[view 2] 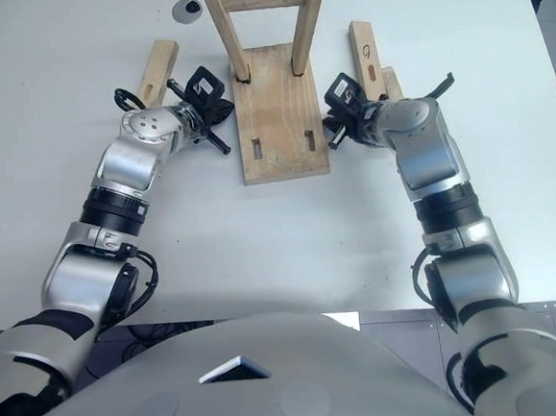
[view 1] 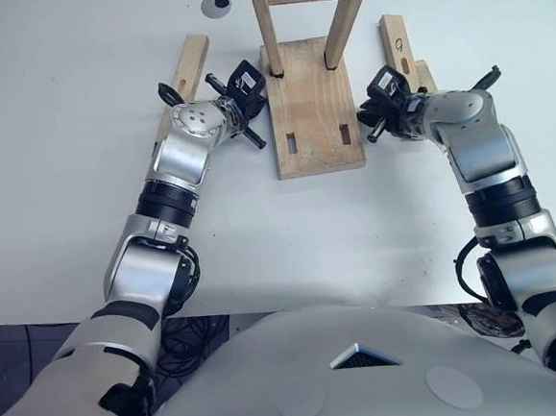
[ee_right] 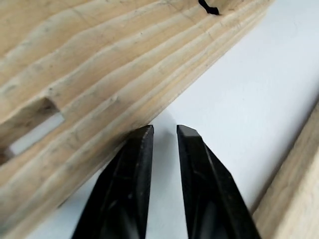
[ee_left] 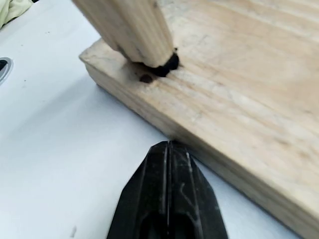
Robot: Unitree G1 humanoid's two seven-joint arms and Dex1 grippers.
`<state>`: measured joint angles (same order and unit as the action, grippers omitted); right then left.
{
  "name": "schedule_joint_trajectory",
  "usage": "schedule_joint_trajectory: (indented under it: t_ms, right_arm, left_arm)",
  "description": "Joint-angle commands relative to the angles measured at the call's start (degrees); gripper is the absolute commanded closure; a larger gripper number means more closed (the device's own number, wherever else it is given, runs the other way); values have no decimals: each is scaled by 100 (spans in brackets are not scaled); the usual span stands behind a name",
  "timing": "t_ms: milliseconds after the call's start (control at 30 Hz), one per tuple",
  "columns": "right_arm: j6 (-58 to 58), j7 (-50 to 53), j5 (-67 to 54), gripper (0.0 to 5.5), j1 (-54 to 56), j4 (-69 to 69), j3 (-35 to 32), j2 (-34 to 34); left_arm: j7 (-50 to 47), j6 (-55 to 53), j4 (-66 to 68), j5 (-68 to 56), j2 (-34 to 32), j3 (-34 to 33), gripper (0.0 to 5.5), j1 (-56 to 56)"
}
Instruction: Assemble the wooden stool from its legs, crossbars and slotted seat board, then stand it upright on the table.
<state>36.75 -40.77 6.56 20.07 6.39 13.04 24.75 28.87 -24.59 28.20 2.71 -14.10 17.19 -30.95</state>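
Judging the slotted seat board (view 1: 311, 119) stiff and fairly light, we favoured gripping its side edges; the left gripper (ee_left: 169, 145) had its jaws together, the right gripper (ee_right: 164, 130) slightly apart, both empty.

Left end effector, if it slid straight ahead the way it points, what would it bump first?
Most likely the side edge of the seat board, just short of where a leg sits in its slot. The shut left end effector points right at it.

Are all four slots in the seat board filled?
No, the two far slots hold legs; the two near slots are empty.
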Motion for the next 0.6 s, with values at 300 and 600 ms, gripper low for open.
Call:
schedule_joint_trajectory:
  t_ms: [300,600]
  right_arm:
    - [1629,146,-746,274,-1266,-1820,-2407,1364]
    - [1293,483,-1430,254,-1180,-811,-2411,766]
  left_arm:
    - [-830,31,-1213,-474,-539,-1750,550,700]
    - [-806,279,-1147,-407,-389,-1634,550,455]
